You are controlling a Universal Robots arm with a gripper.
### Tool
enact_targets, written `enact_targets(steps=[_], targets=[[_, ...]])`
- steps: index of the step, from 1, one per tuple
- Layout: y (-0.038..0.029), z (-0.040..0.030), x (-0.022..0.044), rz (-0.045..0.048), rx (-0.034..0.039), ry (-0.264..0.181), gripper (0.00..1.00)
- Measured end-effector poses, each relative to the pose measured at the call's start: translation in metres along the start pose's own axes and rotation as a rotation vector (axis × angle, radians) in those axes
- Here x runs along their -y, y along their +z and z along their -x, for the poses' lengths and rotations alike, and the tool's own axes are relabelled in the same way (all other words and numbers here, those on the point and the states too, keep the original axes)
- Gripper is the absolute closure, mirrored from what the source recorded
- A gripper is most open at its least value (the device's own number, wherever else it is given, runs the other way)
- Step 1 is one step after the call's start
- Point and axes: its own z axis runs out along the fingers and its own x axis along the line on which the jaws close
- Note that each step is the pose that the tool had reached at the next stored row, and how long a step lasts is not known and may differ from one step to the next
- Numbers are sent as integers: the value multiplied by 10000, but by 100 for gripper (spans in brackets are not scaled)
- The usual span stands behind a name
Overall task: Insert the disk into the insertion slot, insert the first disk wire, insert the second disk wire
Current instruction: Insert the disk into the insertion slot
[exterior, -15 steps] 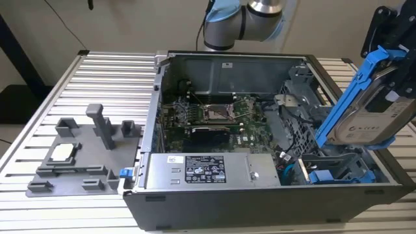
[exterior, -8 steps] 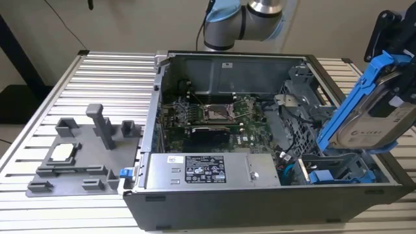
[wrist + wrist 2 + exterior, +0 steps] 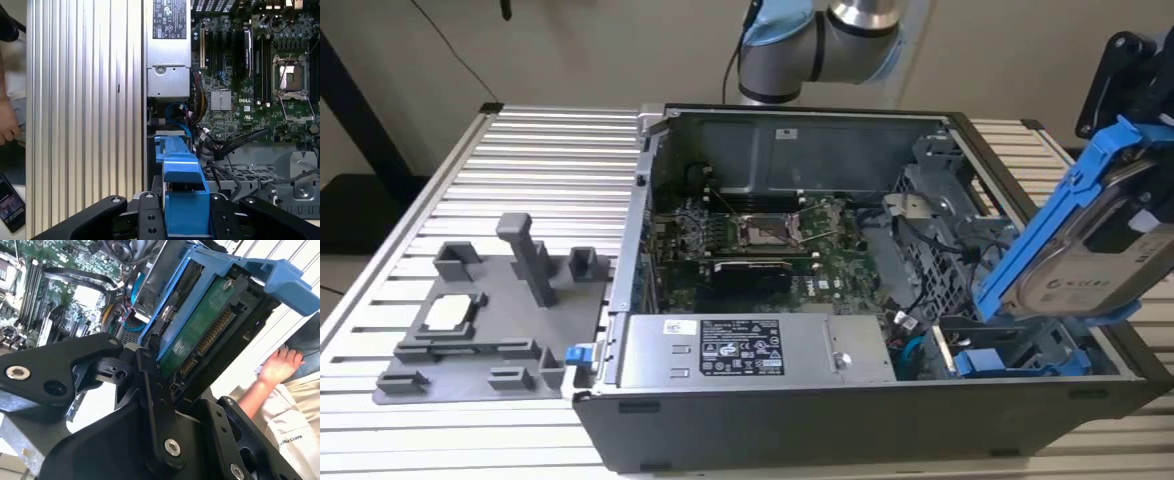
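My pincer [image 3: 186, 220] is clamped on the disk [image 3: 1083, 268]. The two fingers press on the sides of its blue frame [image 3: 180, 165], as I see in the first wrist view. I hold it at one end, I think so that the other end is free to go in first.

The disk hangs in the air, tilted, over the end of the open computer case [image 3: 854, 425] at the exterior view's right. It is just above the grey metal cage where the slot [image 3: 950, 345] is. It is not yet inside, and I cannot tell if it touches the cage. I judge that the tilt lines it up with the opening.

The case stands on the ribbed bench [image 3: 547, 160]. A person's hand [image 3: 277, 367] is near it.
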Motion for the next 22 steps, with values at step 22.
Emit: enact_targets(steps=[22], targets=[[266, -22, 91, 46, 325, -26, 68]])
